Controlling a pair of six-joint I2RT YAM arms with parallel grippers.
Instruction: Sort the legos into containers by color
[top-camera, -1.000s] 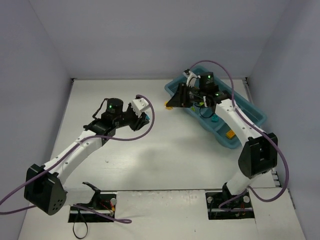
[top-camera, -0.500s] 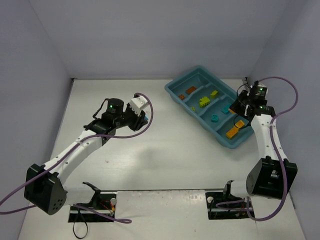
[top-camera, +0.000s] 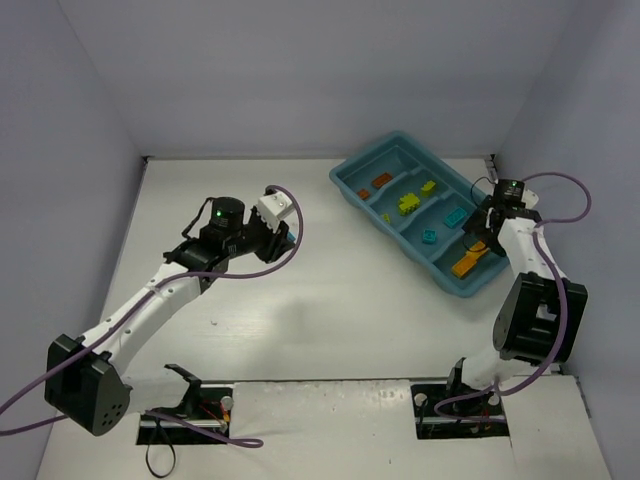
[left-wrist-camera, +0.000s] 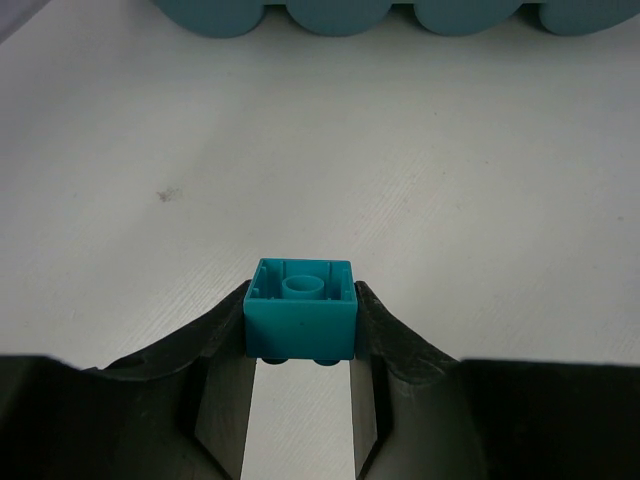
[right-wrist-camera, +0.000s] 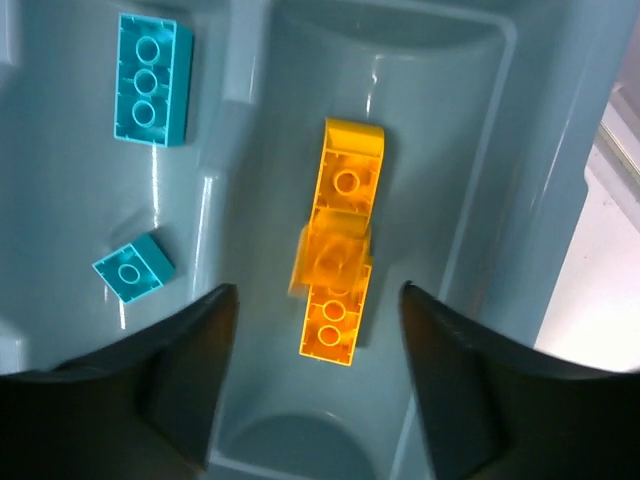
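Far left: left arm (top-camera: 160, 290) stretched from its base at the near edge diagonally over the white worktop (top-camera: 330, 300), elbow low, wrist aimed toward the tray (top-camera: 350, 180). Left claw (left-wrist-camera: 300, 330) pinched tight on a cyan lego (left-wrist-camera: 300, 312), hollow underside up, over bare worktop, well short of the tray.

Centre right: tray set at a slant, with brown-orange legos (top-camera: 381, 181) in the far compartment, then lime green legos (top-camera: 408, 203), cyan bricks (right-wrist-camera: 152, 80) and a long yellow-orange lego (right-wrist-camera: 345, 180) in the nearest.

Far right: right arm (top-camera: 530, 270) folded steeply up from its base, wrist bent over the tray's near end. Right claw (right-wrist-camera: 318, 300) spread apart, gripping nothing, above the yellow-orange compartment. Across the long lego's middle, a blurred smaller yellow-orange piece (right-wrist-camera: 330, 262).
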